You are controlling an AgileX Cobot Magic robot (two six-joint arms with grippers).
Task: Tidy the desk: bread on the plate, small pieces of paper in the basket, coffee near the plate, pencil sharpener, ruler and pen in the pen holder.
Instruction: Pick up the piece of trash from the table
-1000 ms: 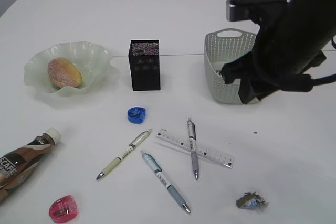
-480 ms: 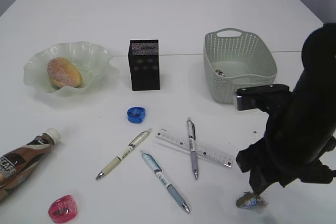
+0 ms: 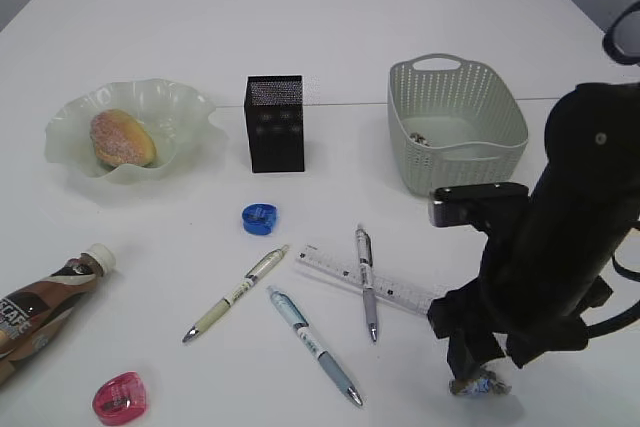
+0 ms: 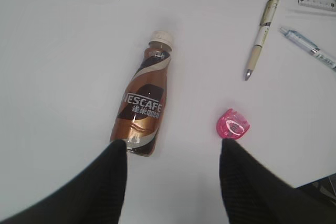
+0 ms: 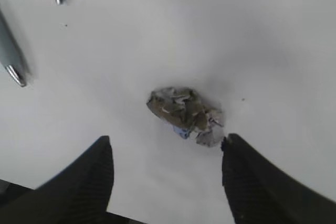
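Paper scrap (image 3: 480, 384) half hidden by right gripper (image 3: 470, 367)

- Three click pens: one cream-barrelled (image 3: 236, 294), one pale blue (image 3: 313, 345), one grey (image 3: 367, 281).
- Two round plastic pencil sharpeners: one blue (image 3: 260, 218), one pink (image 3: 120, 397).
- One clear plastic ruler (image 3: 385, 289).
- One brown coffee bottle with a white cap (image 3: 42, 309).
- One sugared bread bun (image 3: 122, 138).
- One wavy-edged pale green plate (image 3: 190, 107).
- One black mesh pen holder (image 3: 275, 124).
- One grey-green woven plastic basket (image 3: 440, 163).
- Two crumpled paper scraps: one on the table (image 3: 481, 385), one in the basket (image 3: 417, 137).

Bright, even light; soft wrist-view blur
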